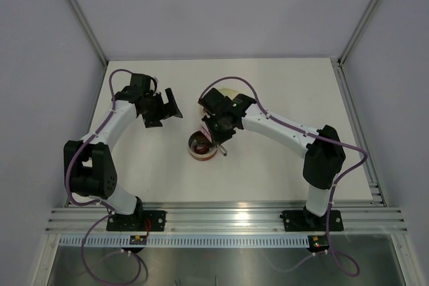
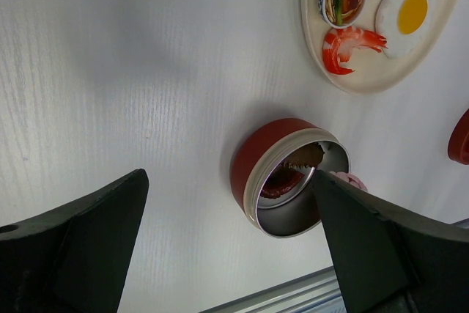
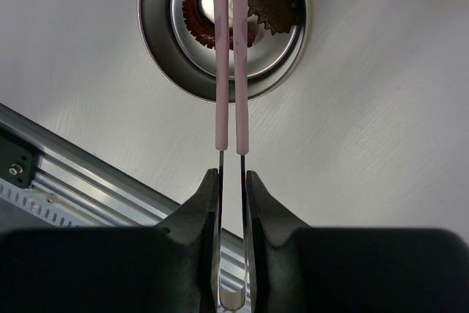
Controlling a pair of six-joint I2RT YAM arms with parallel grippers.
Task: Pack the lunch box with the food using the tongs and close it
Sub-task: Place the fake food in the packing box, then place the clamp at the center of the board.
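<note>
The lunch box (image 3: 157, 56) stands open near the middle of the table (image 1: 281, 165), well in from every edge. A dark brown piece (image 3: 275, 6) and a red curled piece (image 3: 196, 12) lie on its floor, and the tongs (image 3: 229, 71) pass above the lunch box, arms almost touching. My right gripper (image 3: 233, 177) is clamped on their metal ends, just to the right of the lunch box. My left gripper (image 1: 164, 110) hangs left of the lunch box, fingers spread wide, with the plate (image 2: 364, 82) beyond and apart from it.
</note>
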